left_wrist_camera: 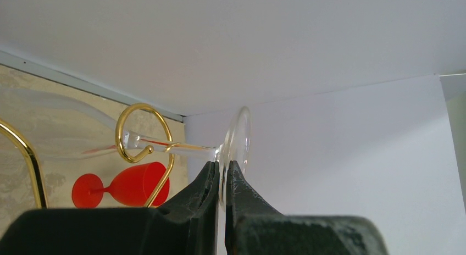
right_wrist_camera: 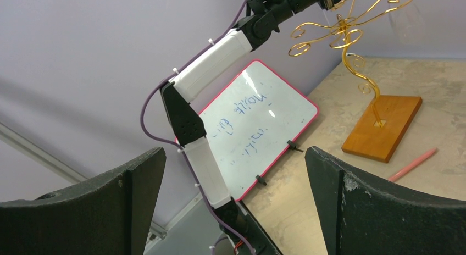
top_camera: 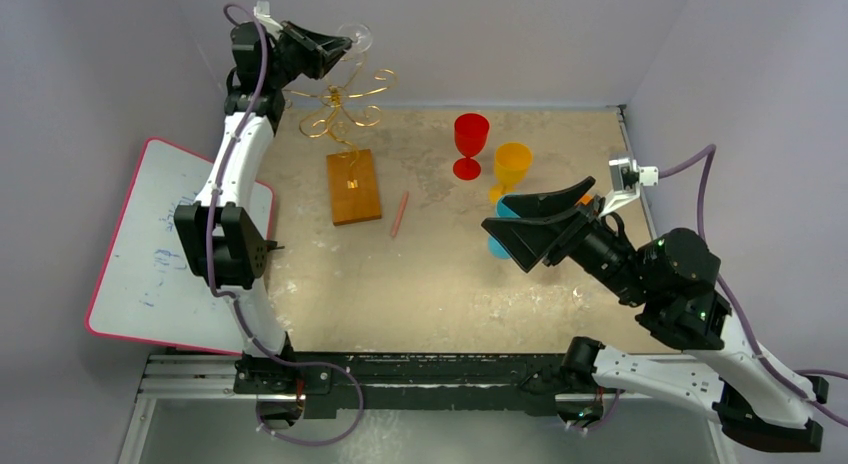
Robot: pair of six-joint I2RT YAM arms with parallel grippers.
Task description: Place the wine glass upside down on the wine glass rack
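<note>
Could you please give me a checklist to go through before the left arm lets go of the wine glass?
1. Left hand shut on the wine glass foot: ok.
2. Stem passing through a gold loop of the wine glass rack: ok.
3. Foot resting on that loop: not ok, it sits apart from the wire.
4. Bowl hanging straight down: it points downward, but whether exactly straight, cannot tell.
5. Rack's wooden base flat on the table: ok.
6. Right hand open, away from the rack: ok.
</note>
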